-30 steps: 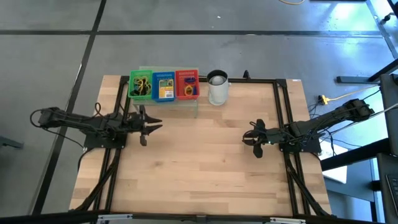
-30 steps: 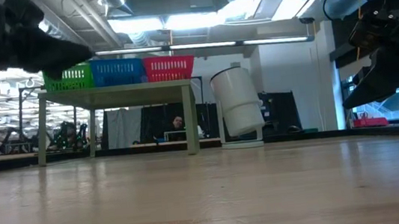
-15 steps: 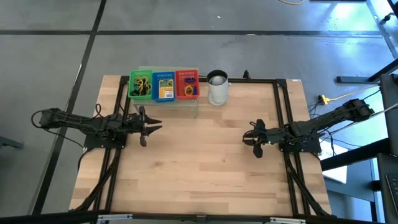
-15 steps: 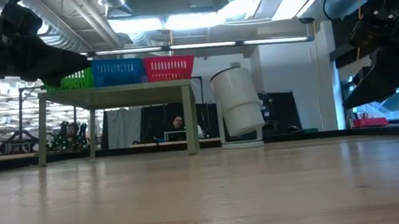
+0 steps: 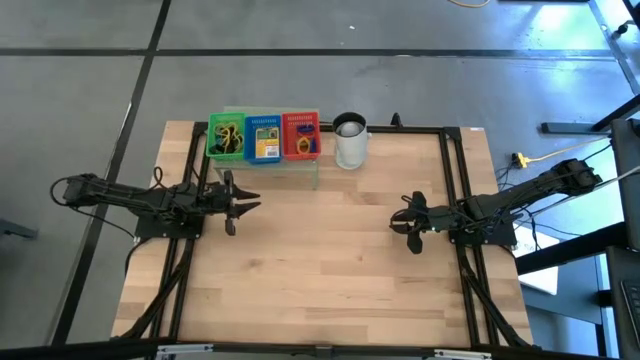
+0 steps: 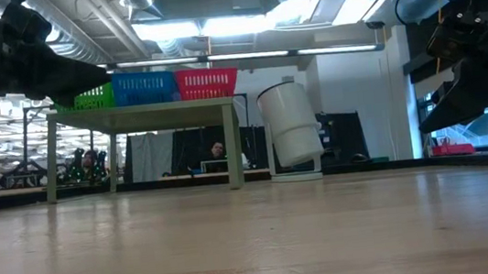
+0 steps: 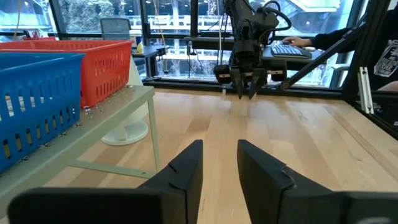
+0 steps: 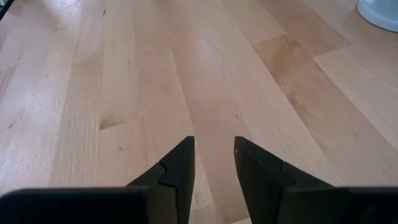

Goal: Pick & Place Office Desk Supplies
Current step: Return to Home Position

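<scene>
High view showed the office desk supplies lying in the green plastic bin, blue plastic bin and red plastic bin on the pale green mesh stand. The left gripper and right gripper hovered over the wooden table, fingers slightly apart, holding nothing. I judged the sorting finished.

White cup just beside pale green stand.

Two dark jointed arms, blocky matte-black tool fingers, stepped inner edges
</scene>
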Tool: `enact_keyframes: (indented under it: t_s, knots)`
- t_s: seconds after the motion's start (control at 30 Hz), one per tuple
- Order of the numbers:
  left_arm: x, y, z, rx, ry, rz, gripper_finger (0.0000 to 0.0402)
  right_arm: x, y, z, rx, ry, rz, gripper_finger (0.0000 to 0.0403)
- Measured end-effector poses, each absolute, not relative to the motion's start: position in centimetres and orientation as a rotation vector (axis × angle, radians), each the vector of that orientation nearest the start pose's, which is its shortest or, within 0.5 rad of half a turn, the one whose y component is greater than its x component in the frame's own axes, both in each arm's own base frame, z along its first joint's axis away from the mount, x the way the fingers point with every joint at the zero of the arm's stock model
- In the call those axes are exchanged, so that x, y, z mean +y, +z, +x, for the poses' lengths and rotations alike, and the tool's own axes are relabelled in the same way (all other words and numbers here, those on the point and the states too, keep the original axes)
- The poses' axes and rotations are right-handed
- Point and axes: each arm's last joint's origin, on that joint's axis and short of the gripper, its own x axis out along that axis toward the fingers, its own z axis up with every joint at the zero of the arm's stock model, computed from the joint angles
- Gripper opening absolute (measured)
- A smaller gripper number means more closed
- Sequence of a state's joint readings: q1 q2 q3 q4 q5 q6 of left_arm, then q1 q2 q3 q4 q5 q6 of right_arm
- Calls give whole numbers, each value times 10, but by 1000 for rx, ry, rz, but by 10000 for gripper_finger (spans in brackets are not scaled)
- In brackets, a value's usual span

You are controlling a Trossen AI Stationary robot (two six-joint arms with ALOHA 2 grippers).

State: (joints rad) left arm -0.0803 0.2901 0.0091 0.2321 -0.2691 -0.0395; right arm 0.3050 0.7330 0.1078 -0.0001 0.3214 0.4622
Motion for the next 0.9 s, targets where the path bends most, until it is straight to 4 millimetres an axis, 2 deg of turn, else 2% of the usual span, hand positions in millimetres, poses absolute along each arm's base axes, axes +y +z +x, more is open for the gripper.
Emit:
enact_keyframes:
  t_s: [0.23,0.73,0.9]
  knots:
    - [-2,164,115,45,189,-31,94,31,131,131,568,-150,259,113]
    - [-2,164,115,45,189,-31,94,27,168,115,239,-77,379,113]
    - [-2,164,115,45,189,-31,95,24,158,107,149,-55,410,113]
